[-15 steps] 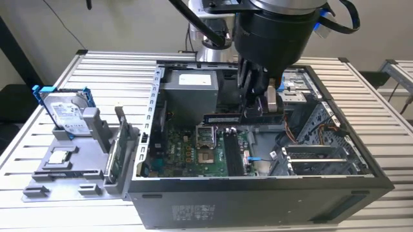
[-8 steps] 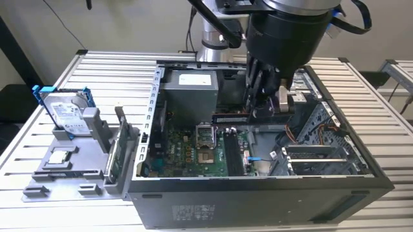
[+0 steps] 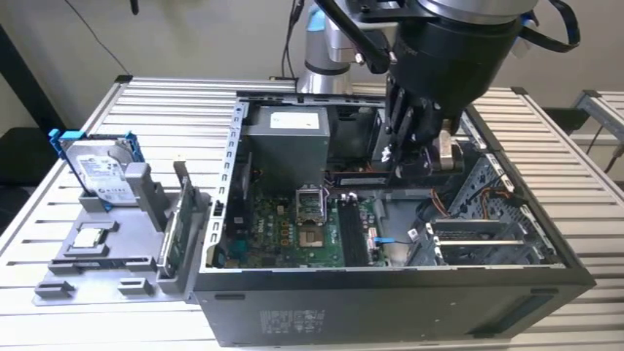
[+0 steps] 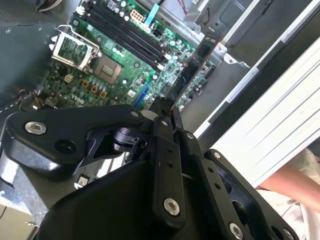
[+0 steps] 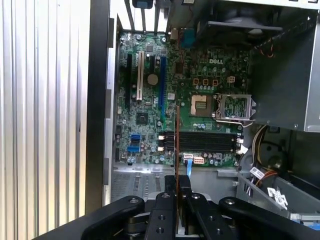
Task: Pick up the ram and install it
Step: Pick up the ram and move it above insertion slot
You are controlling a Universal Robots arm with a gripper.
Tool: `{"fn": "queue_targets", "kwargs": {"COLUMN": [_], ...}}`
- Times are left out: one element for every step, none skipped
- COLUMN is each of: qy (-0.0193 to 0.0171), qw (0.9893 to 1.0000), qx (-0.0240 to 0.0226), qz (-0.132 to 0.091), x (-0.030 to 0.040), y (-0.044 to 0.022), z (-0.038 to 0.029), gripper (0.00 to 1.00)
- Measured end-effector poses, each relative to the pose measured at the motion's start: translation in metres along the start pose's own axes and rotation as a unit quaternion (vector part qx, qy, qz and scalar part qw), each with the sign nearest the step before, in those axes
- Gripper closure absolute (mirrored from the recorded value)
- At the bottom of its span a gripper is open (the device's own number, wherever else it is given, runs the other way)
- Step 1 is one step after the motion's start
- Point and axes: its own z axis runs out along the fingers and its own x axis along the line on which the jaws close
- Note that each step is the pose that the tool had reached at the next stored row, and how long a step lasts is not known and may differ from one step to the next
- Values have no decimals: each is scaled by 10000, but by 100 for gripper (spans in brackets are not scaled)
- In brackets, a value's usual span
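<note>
Green circuit board (image 5: 150, 120) lines the floor of the open computer case (image 3: 390, 307). On it sit a metal-framed processor socket (image 5: 235, 107) and, just beside that, a row of black memory slots (image 5: 205, 141). A grey power supply box (image 5: 285, 85) crowds the far side of the socket, and loose cables (image 5: 260, 175) hang near one end of the slots. Outside the case, toward the exterior view's left, a grey holder (image 3: 88, 270) on the slatted metal table (image 3: 146, 110) carries a silver hard drive (image 3: 102, 172) with blue rails and a green card (image 3: 175, 234) standing on edge. Part of a person (image 4: 295, 180) shows past the case wall. The gripper (image 5: 177, 184) hangs inside the case above the board, its fingers drawn narrow and pinching the ram (image 5: 177, 135) near its middle. The stick lies level across the fingertips and is seen edge-on in the first wrist view. In the first wrist view its thin edge crosses one end of the memory slots; whether it touches them I cannot tell.
</note>
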Motion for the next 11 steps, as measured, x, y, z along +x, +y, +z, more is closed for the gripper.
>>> {"fn": "queue_targets", "kwargs": {"qy": [0, 0, 0, 0, 0, 0, 0, 0, -1, -1, -1], "qw": [10000, 10000, 10000, 10000, 10000, 10000, 10000, 10000, 10000, 10000, 10000], "qx": [0, 0, 0, 0, 0, 0, 0, 0, 0, 0, 0], "qz": [0, 0, 0, 0, 0, 0, 0, 0, 0, 0, -1], "x": [0, 1, 1, 1, 1, 1, 1, 1, 1, -1, -4], "y": [-11, -19, -23, -24, -26, -27, -27, -27, -28, -28, -29], "z": [0, 0, 1, 0, 0, 1, 0, 0, 1, 1, 1], "gripper": [85, 85, 85, 85, 85, 85, 85, 85, 85, 85, 85]}}
